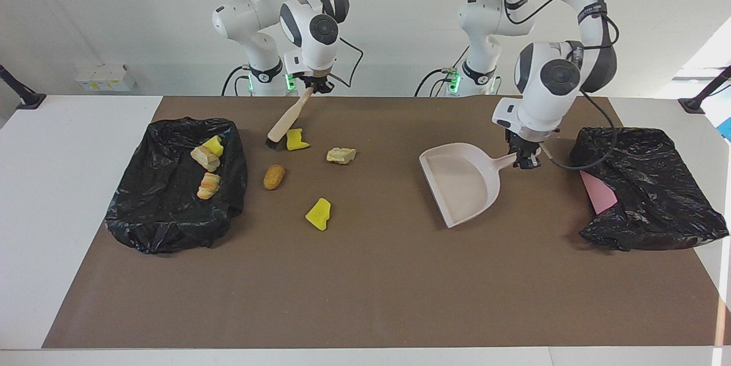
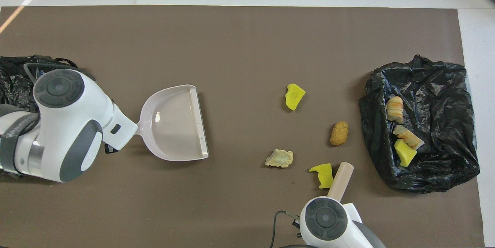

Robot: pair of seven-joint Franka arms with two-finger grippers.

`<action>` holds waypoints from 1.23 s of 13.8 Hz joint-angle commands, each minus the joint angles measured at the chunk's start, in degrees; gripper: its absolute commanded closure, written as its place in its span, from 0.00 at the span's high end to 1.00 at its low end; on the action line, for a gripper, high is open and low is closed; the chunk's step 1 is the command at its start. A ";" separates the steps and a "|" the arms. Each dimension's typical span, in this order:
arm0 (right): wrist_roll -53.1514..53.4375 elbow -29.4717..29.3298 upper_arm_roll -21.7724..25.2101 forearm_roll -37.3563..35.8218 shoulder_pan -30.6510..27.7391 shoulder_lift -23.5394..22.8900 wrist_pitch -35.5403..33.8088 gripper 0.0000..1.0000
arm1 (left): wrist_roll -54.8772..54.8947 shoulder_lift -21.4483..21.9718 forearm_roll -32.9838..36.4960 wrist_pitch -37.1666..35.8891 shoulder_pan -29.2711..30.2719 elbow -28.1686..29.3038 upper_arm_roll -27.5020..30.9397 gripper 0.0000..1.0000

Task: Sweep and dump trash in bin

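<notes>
Right end effector (image 1: 313,87): clamped on the top of the brush handle, at the robots' edge of the brown mat, toward the right arm's end of the tabletop.
Brush (image 1: 285,124): tilted, bristles down at the mat just beside a yellow chunk (image 1: 296,139); whether they touched could not be told.
Left end effector (image 1: 524,159): closed on the dustpan's handle, over the mat near the second bag.
Dustpan (image 1: 461,182): beige, nothing in it, open mouth turned toward the scraps, well apart from them.
Tan lump (image 1: 341,155): on the mat, a little farther from the robots than the yellow chunk, between brush and dustpan.
Brown piece (image 1: 274,177): farther out, near the bin's edge.
Second yellow chunk (image 1: 318,214): farthest of the four loose scraps, lying alone.
Bin (image 1: 171,223): a black bag at the right arm's end of the mat, holding a yellow chunk and two orange-striped pieces (image 1: 207,171).
Second bag (image 1: 657,194): black, at the left arm's end, with a pink sheet (image 1: 597,192) at its rim.
In the way: bare mat between dustpan and scraps.
Tabletop (image 1: 68,183): white, showing around the mat (image 1: 371,286).
</notes>
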State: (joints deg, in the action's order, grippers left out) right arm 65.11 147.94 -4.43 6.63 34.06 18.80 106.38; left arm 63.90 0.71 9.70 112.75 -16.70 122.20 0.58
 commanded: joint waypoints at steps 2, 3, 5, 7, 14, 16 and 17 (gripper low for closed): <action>-1.56 -4.57 -0.31 5.31 0.21 -7.62 5.32 0.00 | -10.15 6.23 2.34 3.18 -6.21 9.02 -0.40 0.00; -1.65 -6.94 -0.31 5.67 0.83 -10.07 5.76 0.00 | -15.51 6.32 2.34 2.83 -9.98 9.72 -0.40 0.00; -1.48 -13.87 -0.31 5.93 1.01 -17.00 5.77 0.00 | -22.13 5.80 2.34 3.52 -12.82 10.25 -0.49 0.00; -1.74 -19.50 -0.31 6.02 0.92 -22.38 7.77 0.00 | -25.83 5.35 2.16 4.14 -14.50 10.34 -0.67 0.00; -9.73 -30.16 -0.31 11.29 7.23 -29.88 9.45 0.00 | -19.71 4.83 0.58 8.80 -14.86 10.87 -0.67 0.00; -9.82 -30.43 -0.31 11.21 9.18 -29.52 9.55 0.00 | -19.78 4.83 0.49 9.06 -14.77 10.87 -0.67 0.00; -9.91 -30.86 -0.31 11.12 9.62 -29.52 9.29 0.00 | -19.78 4.56 -0.29 9.50 -14.77 10.87 -0.67 0.00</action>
State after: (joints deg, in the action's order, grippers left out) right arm 58.13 117.73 -4.64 15.82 42.94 -10.45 114.95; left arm 42.90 4.57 10.47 119.98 -30.80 131.75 -0.62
